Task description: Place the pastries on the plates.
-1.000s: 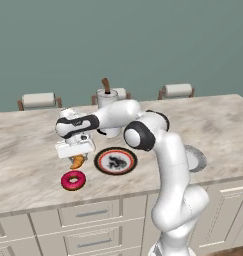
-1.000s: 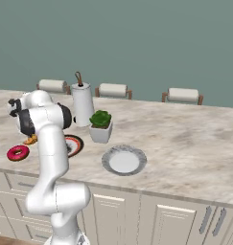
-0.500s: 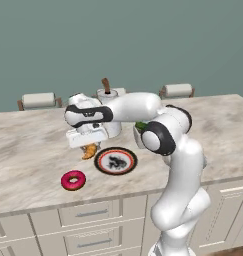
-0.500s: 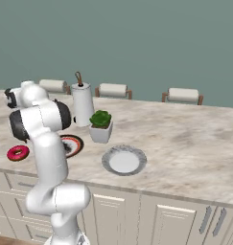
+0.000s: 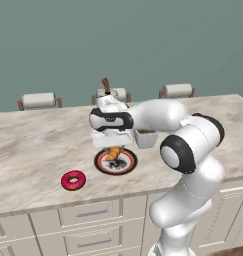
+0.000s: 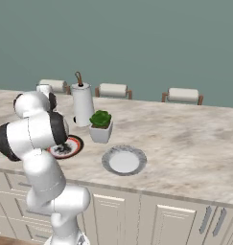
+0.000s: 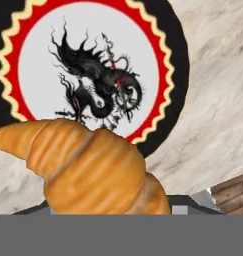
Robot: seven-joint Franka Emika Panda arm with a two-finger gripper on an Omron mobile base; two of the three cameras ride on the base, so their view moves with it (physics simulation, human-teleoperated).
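While the gripper (image 5: 113,148) holds the croissant (image 7: 88,165) tight in its jaws, the dark-rimmed plate (image 7: 179,60) sits right under it, so it just needs to go down.

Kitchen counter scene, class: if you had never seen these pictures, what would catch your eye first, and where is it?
The croissant stands out first, held in the tool just above the dark-rimmed plate with its red edge and black dragon pattern, near the counter's front. Next comes the pink donut, lying alone on the marble counter beside that plate. Across from them, past the plant pot, sits a plain white-grey plate.
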